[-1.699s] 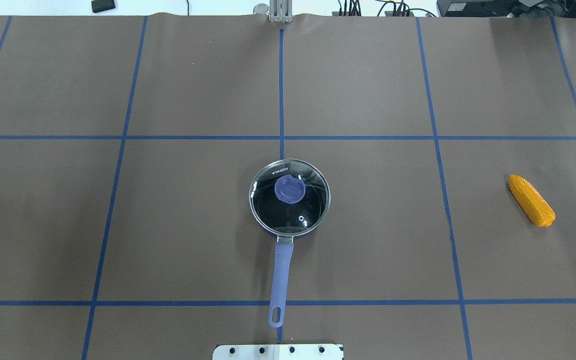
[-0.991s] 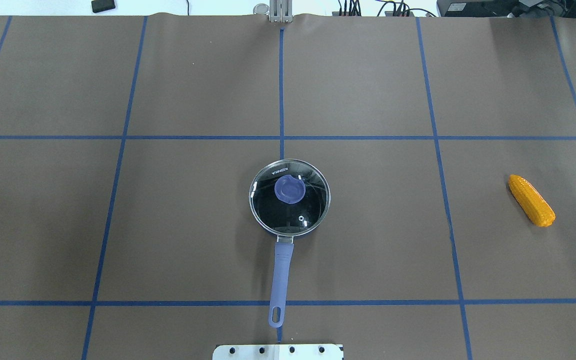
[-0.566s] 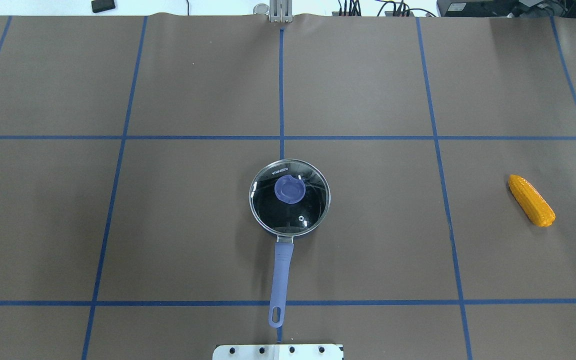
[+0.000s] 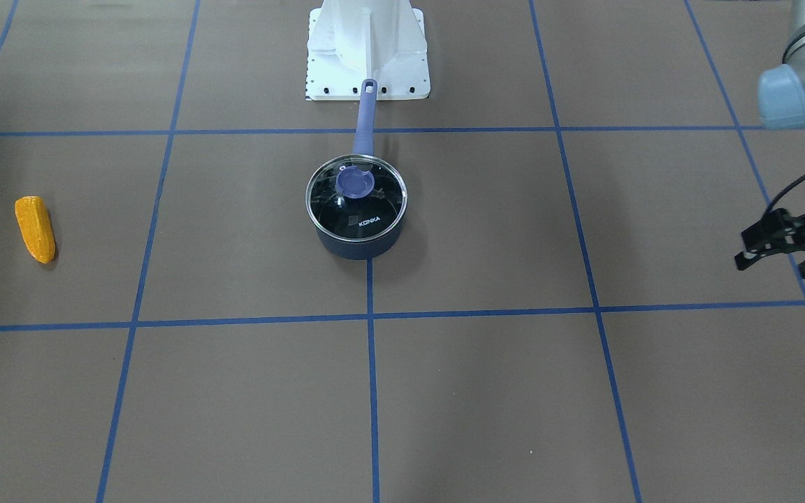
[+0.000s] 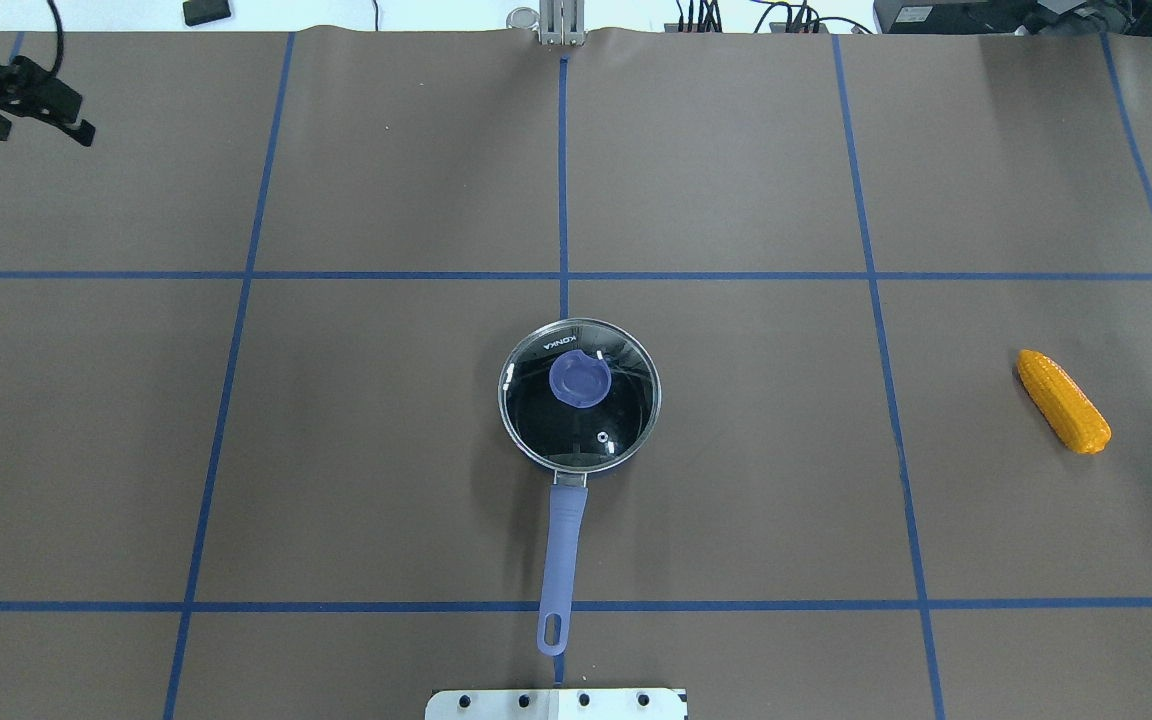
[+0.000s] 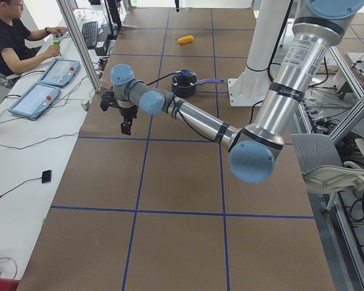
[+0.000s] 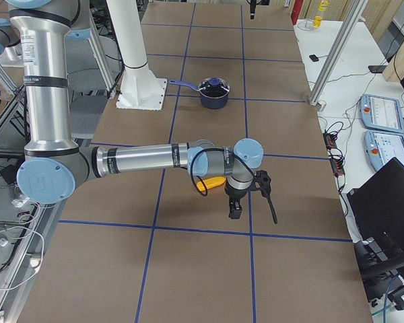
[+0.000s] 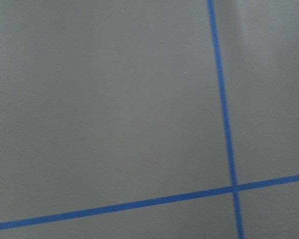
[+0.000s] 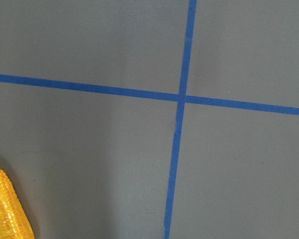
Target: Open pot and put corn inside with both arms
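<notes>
The dark blue pot (image 4: 357, 248) stands at the table's middle with its clear glass lid (image 5: 596, 425) on; the lid's purple knob (image 5: 579, 380) is on top. Its purple handle (image 5: 563, 550) points toward the robot base. The corn (image 5: 1063, 400) lies far right in the overhead view, far left in the front view (image 4: 35, 228). My left gripper (image 5: 41, 130) is open and empty, high at the far left, far from the pot; it also shows in the front view (image 4: 773, 269). My right gripper (image 7: 246, 198) shows only in the two side views, just beyond the corn (image 7: 209, 183); I cannot tell its state.
The white robot base plate (image 5: 556, 703) sits at the near edge behind the handle's end. Blue tape lines grid the brown table. A person (image 6: 12, 42) sits at a side bench with teach pendants (image 6: 33, 100) beyond the table's far edge.
My left gripper has come into the overhead view at the top left; it was out of view before. The pot, lid and corn have not moved.
</notes>
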`<state>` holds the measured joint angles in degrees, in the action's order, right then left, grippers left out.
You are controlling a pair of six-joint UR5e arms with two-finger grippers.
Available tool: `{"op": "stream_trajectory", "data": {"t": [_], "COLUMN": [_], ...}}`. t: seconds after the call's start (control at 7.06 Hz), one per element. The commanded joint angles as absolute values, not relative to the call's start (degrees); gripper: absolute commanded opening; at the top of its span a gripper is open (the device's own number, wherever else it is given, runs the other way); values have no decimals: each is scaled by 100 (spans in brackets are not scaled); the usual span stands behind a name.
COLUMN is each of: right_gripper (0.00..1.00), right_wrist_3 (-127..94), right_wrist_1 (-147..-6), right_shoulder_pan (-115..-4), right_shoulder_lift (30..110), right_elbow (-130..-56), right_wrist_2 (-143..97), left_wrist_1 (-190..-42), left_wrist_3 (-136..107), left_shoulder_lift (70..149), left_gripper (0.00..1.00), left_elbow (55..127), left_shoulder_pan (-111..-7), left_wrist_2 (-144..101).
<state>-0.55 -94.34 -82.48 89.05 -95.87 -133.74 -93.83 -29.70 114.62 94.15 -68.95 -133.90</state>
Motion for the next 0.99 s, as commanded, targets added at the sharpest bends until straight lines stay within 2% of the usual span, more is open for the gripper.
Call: {"op": "stream_trajectory", "data": {"t": [0.0,0.42,0.85], "right_gripper": [100,100,100], "right_wrist_3": [-70,-79,-132], "right_wrist_1": [-9431,-9422,-9422], "right_shoulder_pan": [-8157,-7789,-7542], "right_shoulder_lift": [8921,8956,8974], "right_elbow": [-9720,-9904,-10255], "right_wrist_2": [-13666,-13667,-13737], "left_wrist_1": [-8627,-8236,-8183], "left_wrist_3": [-3890,-5646,-6125], "left_shoulder_lift": [12380,13365,14095], "left_gripper": [99,99,100], "left_elbow": [9587,9668,9310], "left_shoulder_pan": [-6008,-4662,-3701], "left_wrist_2": [-12924,-12262,-11576]}}
